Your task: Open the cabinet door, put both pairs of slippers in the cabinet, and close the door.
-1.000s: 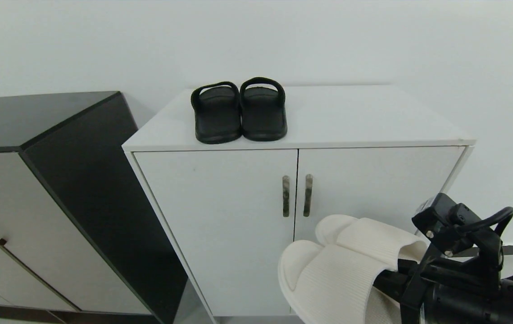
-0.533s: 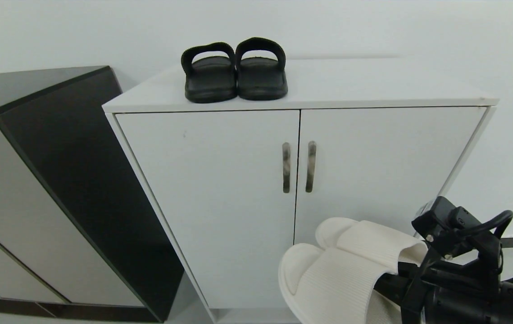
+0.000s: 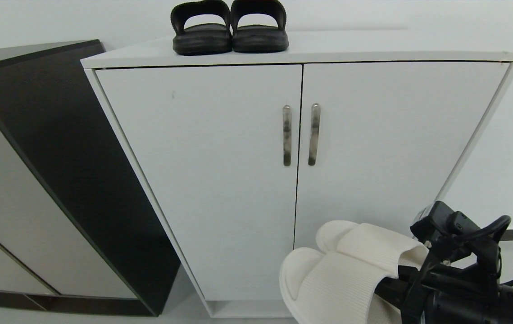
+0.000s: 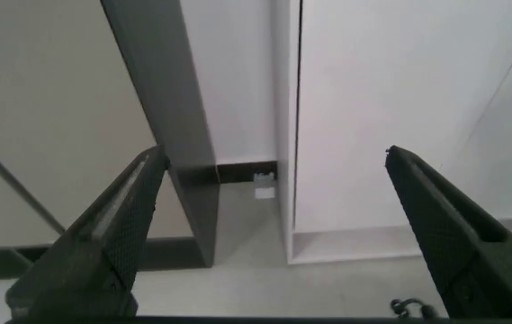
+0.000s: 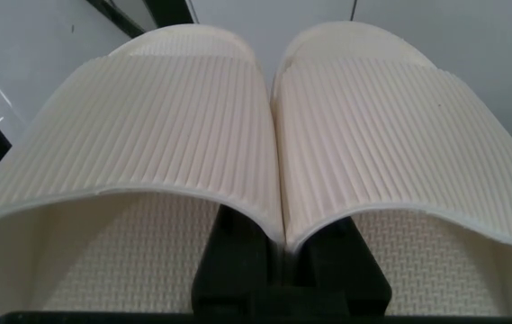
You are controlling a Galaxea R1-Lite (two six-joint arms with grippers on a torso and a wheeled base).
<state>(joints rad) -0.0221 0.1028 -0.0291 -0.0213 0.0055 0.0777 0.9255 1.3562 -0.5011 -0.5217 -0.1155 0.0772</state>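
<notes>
Doors (image 3: 373,135) of the white cabinet (image 3: 202,189) are both closed, their 2 handles (image 3: 287,135) side by side. The black slippers (image 3: 230,40) sit on its top, their straps cut off at the head view's upper edge. The right gripper (image 5: 282,270) pinches the cream slippers (image 3: 342,270) together low before the right door, with its fingertips hidden under the ribbed straps. The left gripper (image 4: 274,155) is spread wide and holds nothing, near the dark cabinet (image 3: 71,148).

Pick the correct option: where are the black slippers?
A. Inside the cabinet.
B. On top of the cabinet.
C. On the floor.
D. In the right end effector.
B: the black slippers sit side by side on top of the cabinet, above its shut doors; the right end effector holds the white slippers.
</notes>
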